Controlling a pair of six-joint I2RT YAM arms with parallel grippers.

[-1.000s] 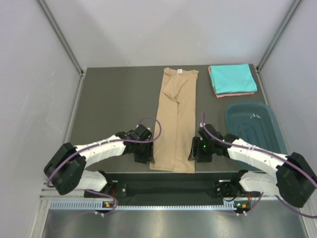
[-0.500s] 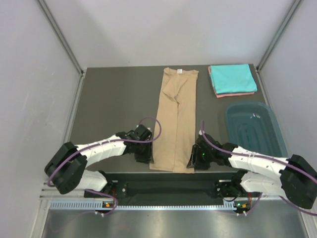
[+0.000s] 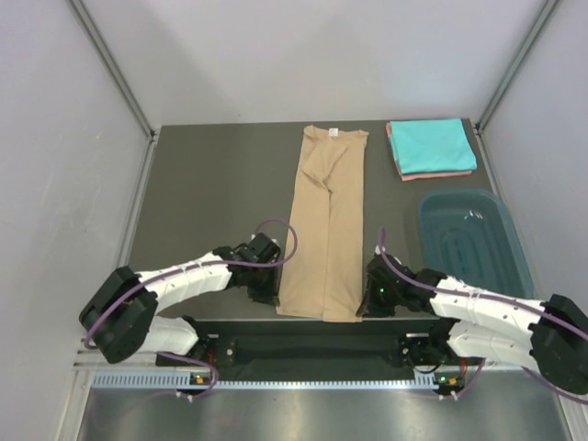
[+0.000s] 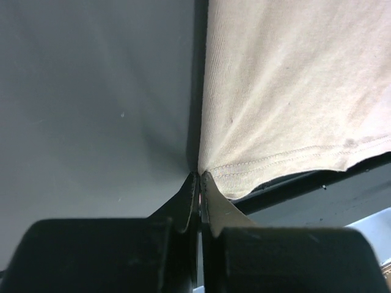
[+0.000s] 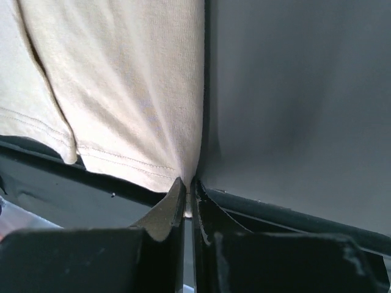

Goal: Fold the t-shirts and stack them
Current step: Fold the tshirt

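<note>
A tan t-shirt [image 3: 327, 220] lies as a long narrow strip down the middle of the table, collar end far, hem at the near edge. My left gripper [image 3: 276, 299] is shut on the hem's near left corner; in the left wrist view the tan cloth [image 4: 293, 91] puckers into my left gripper [image 4: 200, 176]. My right gripper [image 3: 364, 308] is shut on the near right corner, and the tan cloth [image 5: 122, 85] pinches into it [image 5: 188, 181] in the right wrist view. A folded turquoise t-shirt [image 3: 430, 144] rests on a folded salmon-pink one [image 3: 441, 175] at the far right.
A dark teal plastic tub [image 3: 473, 237] stands at the right, just beyond my right arm. The grey table's near edge [image 3: 312, 321] runs right under both grippers. Grey walls close in the left and right sides.
Both grippers have closed from open onto the tan t-shirt's near hem corners. The right gripper has shifted toward the near edge; the hem's corners are about where they were.
</note>
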